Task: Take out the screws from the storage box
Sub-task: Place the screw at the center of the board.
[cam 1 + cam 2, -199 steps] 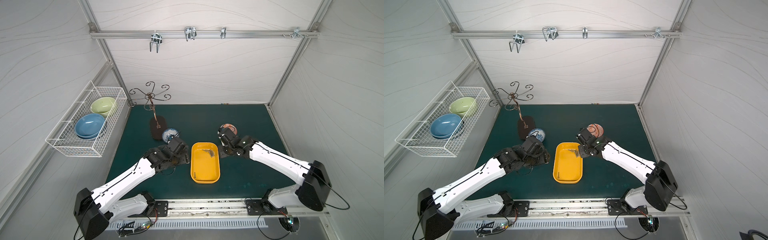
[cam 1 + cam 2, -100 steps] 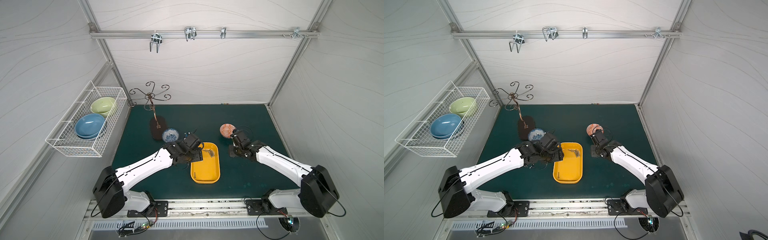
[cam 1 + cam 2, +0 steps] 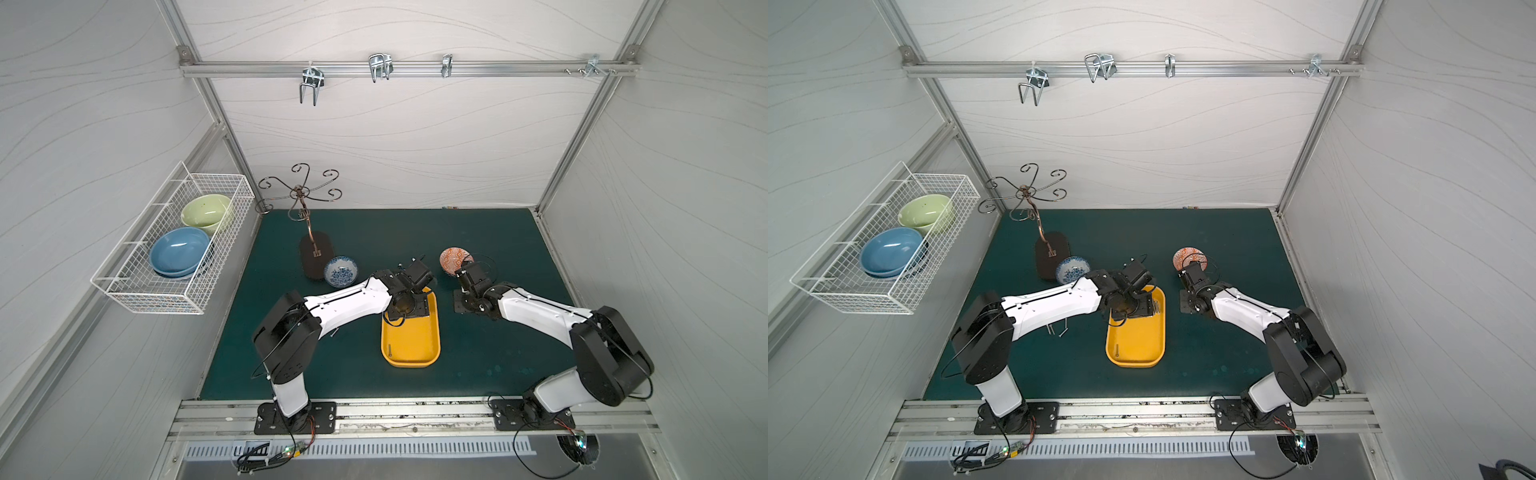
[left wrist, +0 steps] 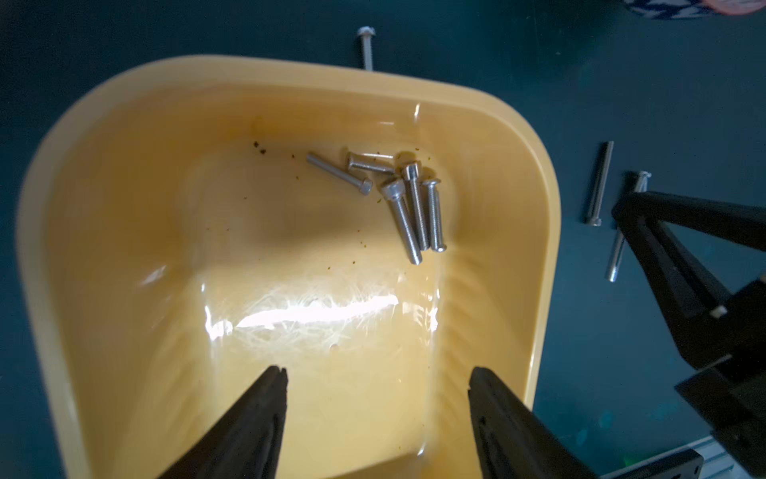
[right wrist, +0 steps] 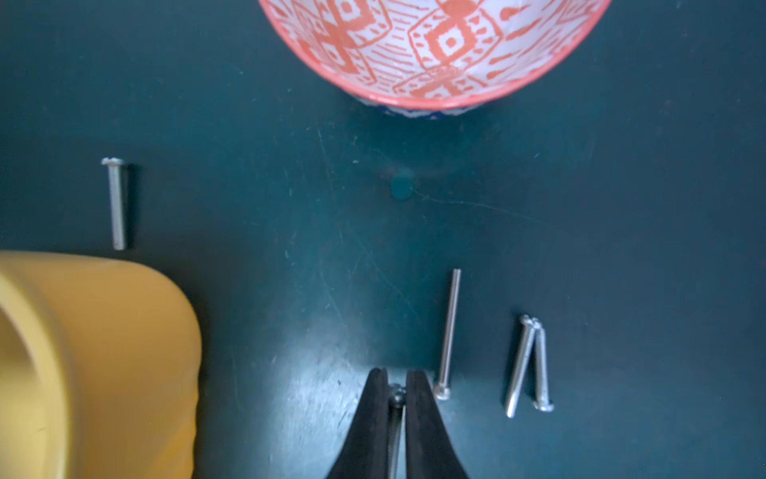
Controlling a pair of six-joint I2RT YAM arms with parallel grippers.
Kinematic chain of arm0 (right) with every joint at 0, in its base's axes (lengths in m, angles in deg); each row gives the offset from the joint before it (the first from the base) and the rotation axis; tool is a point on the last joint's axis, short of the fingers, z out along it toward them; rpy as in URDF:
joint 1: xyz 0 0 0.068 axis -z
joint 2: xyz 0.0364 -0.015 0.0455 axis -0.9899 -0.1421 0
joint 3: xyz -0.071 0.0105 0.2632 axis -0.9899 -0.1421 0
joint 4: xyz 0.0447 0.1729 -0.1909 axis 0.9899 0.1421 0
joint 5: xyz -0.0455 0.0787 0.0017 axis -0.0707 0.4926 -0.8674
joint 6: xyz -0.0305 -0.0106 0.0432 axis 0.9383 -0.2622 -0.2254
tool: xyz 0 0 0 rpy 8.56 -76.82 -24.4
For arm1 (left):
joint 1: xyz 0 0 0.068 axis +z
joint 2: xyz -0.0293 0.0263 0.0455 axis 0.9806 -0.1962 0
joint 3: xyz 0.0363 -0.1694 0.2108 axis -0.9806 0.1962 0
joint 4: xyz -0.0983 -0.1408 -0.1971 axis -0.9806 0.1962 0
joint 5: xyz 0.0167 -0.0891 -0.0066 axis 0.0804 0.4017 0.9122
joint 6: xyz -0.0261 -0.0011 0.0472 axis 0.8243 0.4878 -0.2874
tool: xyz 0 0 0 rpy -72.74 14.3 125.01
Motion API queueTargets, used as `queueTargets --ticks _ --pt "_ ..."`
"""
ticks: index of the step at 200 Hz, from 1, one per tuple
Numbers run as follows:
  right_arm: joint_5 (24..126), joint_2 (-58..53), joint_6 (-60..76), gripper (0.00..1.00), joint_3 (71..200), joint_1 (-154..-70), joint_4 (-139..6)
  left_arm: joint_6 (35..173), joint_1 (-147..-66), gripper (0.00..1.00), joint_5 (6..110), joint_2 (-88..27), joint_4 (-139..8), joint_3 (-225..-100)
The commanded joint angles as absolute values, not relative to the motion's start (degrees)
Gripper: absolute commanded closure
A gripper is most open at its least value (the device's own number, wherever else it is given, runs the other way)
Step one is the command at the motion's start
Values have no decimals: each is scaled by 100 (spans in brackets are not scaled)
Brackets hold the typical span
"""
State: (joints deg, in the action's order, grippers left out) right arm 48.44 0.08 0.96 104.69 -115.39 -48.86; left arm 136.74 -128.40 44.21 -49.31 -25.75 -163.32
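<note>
A shallow yellow tray [image 3: 409, 345] lies mid-way across a green mat [image 3: 498, 232], its long axis running from the front edge to the back wall, with room on every side. The left pincer [image 4: 378, 371] hangs open over the tray's far end. Five silver round-headed screws [image 4: 408, 199] cluster in its far right corner, three lengthwise and two across. The right pincer [image 5: 397, 373] is closed on a single screw [image 5: 396, 398] beside the tray, near an orange patterned bowl [image 5: 435, 49]. Loose screws [image 5: 449, 331] lie alongside.
</note>
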Motion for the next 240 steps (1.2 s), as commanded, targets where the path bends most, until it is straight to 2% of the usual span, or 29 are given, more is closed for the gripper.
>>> queueTargets --ticks 1,41,50,94,108,145,166,175,193,240 --pt "4725 -80 125 100 10387 -11440 -5179 13638 -12852 29 4463 -5237 -2569 -16696" --pt "4756 -175 113 100 10332 -11295 -5314 13690 -12828 30 4460 -5725 -2480 -17021" --pt "4760 -221 110 100 10334 -11284 -5338 13746 -12810 35 4410 -5808 -2410 -17083" --pt "4787 -346 123 100 10375 -11283 -5342 13896 -12704 35 4121 -6042 -2225 -17232" --pt "4794 -361 111 95 10387 -11284 -5327 13908 -12677 35 3983 -6096 -2151 -17288" --pt "4840 -472 91 91 10425 -11281 -5307 13864 -12561 36 4043 -6288 -2142 -17416" --pt "4846 -491 84 81 10447 -11275 -5294 13842 -12477 37 4029 -6397 -2144 -17501" --pt "4873 -521 84 77 10446 -11277 -5289 13806 -12436 43 4084 -6466 -2132 -17555" --pt "4922 -564 87 71 10463 -11274 -5290 13787 -12406 44 4060 -6555 -2067 -17665" --pt "4898 -425 89 69 10396 -11276 -5343 13751 -12407 44 3973 -6656 -2003 -17798"
